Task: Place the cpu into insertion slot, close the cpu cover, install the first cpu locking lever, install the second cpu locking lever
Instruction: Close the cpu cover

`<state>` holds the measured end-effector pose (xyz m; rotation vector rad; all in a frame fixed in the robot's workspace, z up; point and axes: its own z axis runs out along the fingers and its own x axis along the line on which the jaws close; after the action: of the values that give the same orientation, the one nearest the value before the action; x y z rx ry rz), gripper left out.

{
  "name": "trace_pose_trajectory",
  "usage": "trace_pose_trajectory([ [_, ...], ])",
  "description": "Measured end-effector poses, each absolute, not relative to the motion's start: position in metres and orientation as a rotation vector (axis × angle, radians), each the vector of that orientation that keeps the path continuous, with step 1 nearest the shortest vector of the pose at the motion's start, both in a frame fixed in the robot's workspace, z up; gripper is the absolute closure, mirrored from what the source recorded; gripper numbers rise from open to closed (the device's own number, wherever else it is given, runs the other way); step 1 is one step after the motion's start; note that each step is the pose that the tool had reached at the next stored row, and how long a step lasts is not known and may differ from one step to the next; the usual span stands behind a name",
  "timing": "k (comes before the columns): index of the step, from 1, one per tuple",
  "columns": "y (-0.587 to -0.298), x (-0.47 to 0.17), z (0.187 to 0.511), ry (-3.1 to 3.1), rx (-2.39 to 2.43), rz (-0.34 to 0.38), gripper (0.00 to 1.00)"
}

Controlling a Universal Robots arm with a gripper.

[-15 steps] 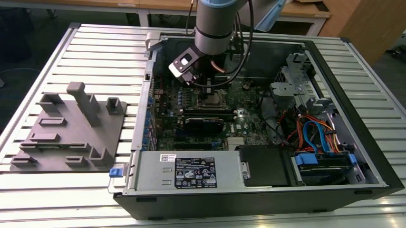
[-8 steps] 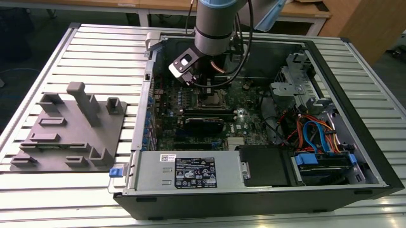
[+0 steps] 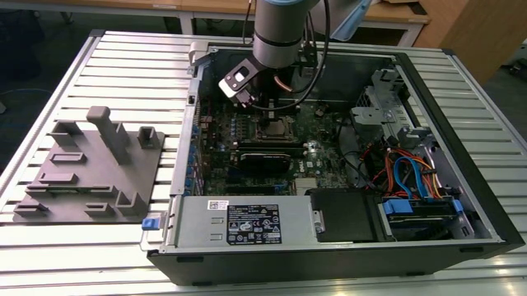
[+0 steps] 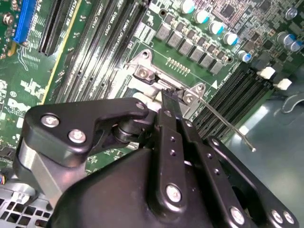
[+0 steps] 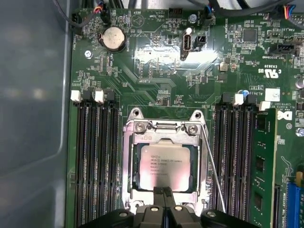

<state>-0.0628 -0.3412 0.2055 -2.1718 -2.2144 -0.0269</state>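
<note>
The cpu (image 5: 165,166), a silver-grey square chip, lies flat in the insertion slot (image 3: 276,128) on the motherboard. The cpu cover (image 5: 129,161), a thin silver frame, is down around the chip. Beside the socket a thin wire locking lever (image 5: 213,175) runs slanted, and in the second wrist view this lever (image 4: 228,126) sticks out free of the socket. My gripper (image 5: 164,191) is shut, its black fingertips pressed together at the socket's edge by the cpu. The same gripper (image 4: 170,97) points at the cover's hinge end. In the exterior view the gripper (image 3: 268,113) hangs just over the socket.
Long black memory slots (image 5: 95,161) flank the socket, and a green memory module (image 5: 263,166) stands in one. The open case holds a grey power supply box (image 3: 247,225) and blue and orange cables (image 3: 411,172). A grey fixture plate (image 3: 91,172) lies at the exterior view's left.
</note>
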Motion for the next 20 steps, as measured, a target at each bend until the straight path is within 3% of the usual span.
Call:
trace_pose_trajectory([
  [20,-0.3411,-0.0624,0.1996,-2.214,-2.172,-0.028,0.9],
])
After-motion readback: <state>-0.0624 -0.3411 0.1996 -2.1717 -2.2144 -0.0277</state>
